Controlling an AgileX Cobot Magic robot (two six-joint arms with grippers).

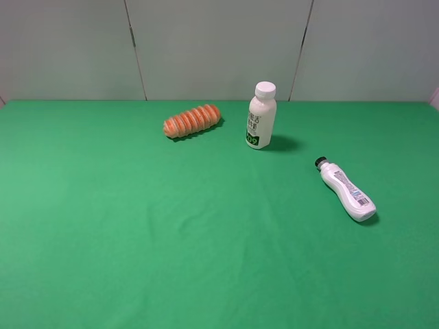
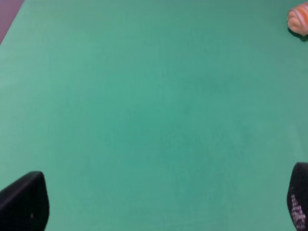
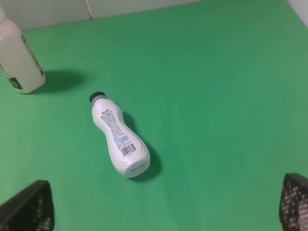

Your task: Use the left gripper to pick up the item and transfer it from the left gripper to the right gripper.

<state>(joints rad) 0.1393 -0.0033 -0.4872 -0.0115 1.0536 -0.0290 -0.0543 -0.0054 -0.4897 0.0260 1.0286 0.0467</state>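
Observation:
The item, a small waisted white bottle (image 1: 346, 190) with a black cap, lies on its side on the green table at the right, cap pointing toward the back. It also shows in the right wrist view (image 3: 118, 138). Neither arm shows in the exterior high view. The left gripper (image 2: 159, 202) is open and empty over bare green cloth, far from the item, with only its two black fingertips (image 2: 24, 202) in view. The right gripper (image 3: 166, 202) is open and empty, its fingertips (image 3: 294, 202) wide apart, short of the item.
A taller white-capped bottle with a green label (image 1: 261, 116) stands upright at the back centre, also in the right wrist view (image 3: 17, 60). An orange ridged roll (image 1: 193, 120) lies to its left; its end shows in the left wrist view (image 2: 299, 20). A grey wall runs behind the table.

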